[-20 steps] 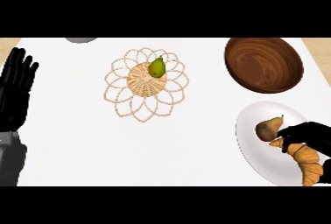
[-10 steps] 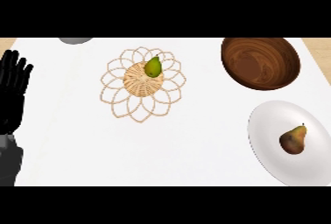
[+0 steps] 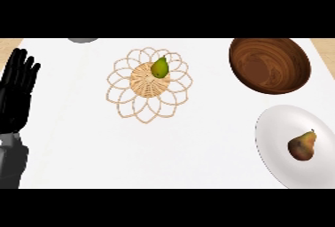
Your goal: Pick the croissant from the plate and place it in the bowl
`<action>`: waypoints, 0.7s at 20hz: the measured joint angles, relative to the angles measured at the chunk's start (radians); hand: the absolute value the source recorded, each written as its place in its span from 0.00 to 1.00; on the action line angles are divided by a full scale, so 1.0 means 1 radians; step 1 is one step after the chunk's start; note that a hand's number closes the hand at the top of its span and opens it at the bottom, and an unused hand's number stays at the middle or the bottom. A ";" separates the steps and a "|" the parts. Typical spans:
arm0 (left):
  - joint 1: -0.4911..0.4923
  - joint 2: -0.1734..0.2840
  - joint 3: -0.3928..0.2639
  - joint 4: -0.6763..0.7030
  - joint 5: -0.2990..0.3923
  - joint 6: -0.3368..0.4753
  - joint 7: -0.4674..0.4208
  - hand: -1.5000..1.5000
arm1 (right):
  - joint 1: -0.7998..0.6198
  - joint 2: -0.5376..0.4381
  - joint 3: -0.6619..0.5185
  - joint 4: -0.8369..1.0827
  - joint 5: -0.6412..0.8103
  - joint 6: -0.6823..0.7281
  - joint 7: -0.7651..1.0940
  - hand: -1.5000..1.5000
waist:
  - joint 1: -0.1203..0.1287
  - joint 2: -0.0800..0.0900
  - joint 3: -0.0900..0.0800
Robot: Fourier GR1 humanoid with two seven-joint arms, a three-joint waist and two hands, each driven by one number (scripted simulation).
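Observation:
A white plate point(image 3: 278, 133) lies at the lower right with a brownish pear point(image 3: 302, 146) on it; no croissant shows anywhere in the head view. The dark wooden bowl point(image 3: 270, 65) stands at the upper right with nothing inside. My left hand point(image 3: 17, 91) rests open at the left edge, fingers pointing up. My right hand is out of view.
A woven wicker trivet point(image 3: 149, 84) sits at the upper centre with a green pear point(image 3: 160, 67) on it. A grey object point(image 3: 83, 40) peeks in at the top edge.
One second ago my right hand was on the plate by the croissant. Both right hand and croissant have since left the view; the pear remains on the plate.

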 measured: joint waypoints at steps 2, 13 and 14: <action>-0.002 0.001 0.005 0.014 -0.001 -0.005 -0.009 0.50 | -0.014 -0.038 -0.025 0.012 -0.014 -0.003 -0.010 1.00 | -0.002 -0.001 -0.001; 0.022 0.008 0.024 0.009 -0.005 -0.015 -0.021 0.50 | -0.113 -0.151 -0.148 -0.168 -0.196 0.199 -0.077 1.00 | -0.015 -0.010 -0.005; 0.019 0.009 0.024 0.011 -0.010 -0.014 -0.023 0.50 | -0.122 -0.146 -0.156 -0.194 -0.217 0.223 -0.067 1.00 | -0.016 -0.011 -0.005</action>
